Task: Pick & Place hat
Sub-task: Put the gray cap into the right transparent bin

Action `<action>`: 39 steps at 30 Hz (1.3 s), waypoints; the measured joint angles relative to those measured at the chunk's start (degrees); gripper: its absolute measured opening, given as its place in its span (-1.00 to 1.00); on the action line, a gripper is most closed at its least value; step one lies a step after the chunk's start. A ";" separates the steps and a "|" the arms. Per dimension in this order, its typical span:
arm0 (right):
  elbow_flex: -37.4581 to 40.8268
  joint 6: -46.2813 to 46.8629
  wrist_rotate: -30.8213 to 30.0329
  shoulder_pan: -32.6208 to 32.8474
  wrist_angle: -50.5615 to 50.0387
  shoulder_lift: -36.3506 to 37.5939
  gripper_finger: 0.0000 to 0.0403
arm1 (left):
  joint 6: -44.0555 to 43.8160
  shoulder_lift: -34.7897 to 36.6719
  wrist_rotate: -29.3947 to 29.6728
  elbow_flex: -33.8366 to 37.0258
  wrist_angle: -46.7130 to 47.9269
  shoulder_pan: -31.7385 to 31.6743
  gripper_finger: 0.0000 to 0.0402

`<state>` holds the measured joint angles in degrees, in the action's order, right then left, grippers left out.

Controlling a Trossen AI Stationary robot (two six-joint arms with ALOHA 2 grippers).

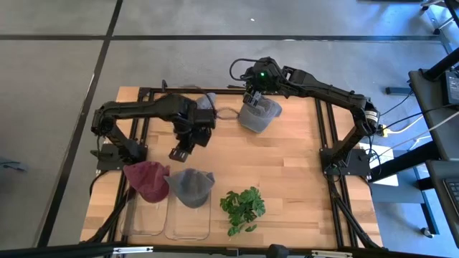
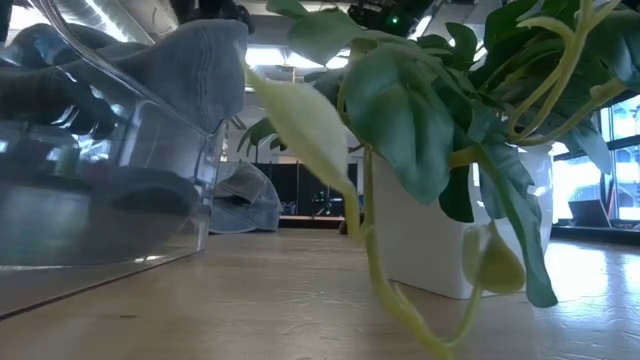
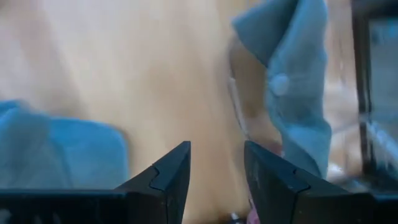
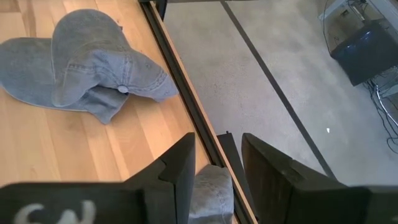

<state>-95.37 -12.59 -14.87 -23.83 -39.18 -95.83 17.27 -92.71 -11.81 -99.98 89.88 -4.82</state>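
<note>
My right gripper (image 1: 251, 97) is over the table's far middle, part open and empty, above a grey hat (image 1: 259, 115) that lies on the table. A blue denim hat (image 1: 208, 104) (image 4: 93, 62) lies flat on the wood by the far edge. A red hat (image 1: 147, 179) and another grey hat (image 1: 192, 186) sit on clear containers near the front left. My left gripper (image 1: 179, 152) (image 3: 217, 149) is open and empty, above the table between the denim hat and the two front hats. My right gripper holds nothing between its two fingers, coming from above and pointing down. The hat lies on the table below the fingers.
A leafy plant in a white pot (image 1: 242, 208) (image 2: 430, 230) stands at the near middle. Clear plastic containers (image 1: 188, 218) (image 2: 100, 200) stand at the near left. A black frame rail (image 1: 323, 129) runs along the table's right and far sides. Bare wood lies at the right.
</note>
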 joint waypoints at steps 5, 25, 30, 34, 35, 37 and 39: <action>0.00 0.57 5.32 0.00 -0.01 0.00 -0.35 | -7.68 6.60 -0.42 -0.19 -6.26 -6.88 -0.28; -0.10 16.80 19.66 1.56 -0.46 -2.34 -0.35 | -29.41 31.18 0.29 37.68 -74.67 -24.29 -0.28; -0.07 24.39 22.18 1.48 -0.59 -5.28 -0.35 | -31.63 31.41 0.78 41.54 -78.15 -24.32 -0.28; -0.04 24.36 32.48 1.34 -0.49 -8.93 -0.35 | -31.29 32.43 0.78 41.54 -80.18 -24.29 -0.28; -0.04 24.34 33.80 1.30 -0.50 -9.86 -0.35 | -31.25 32.85 0.78 41.54 -80.21 -24.29 -0.28; -0.03 24.77 34.08 1.15 -0.49 -11.57 -0.35 | -31.27 33.99 0.78 41.54 -80.18 -24.29 -0.28; 0.00 26.19 33.63 1.04 1.07 -13.18 -0.35 | -31.25 35.32 0.78 41.53 -79.78 -24.25 -0.28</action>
<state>-95.37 13.60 18.76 -22.80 -38.11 -109.01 -13.98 -57.39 -11.03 -58.45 10.10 -29.07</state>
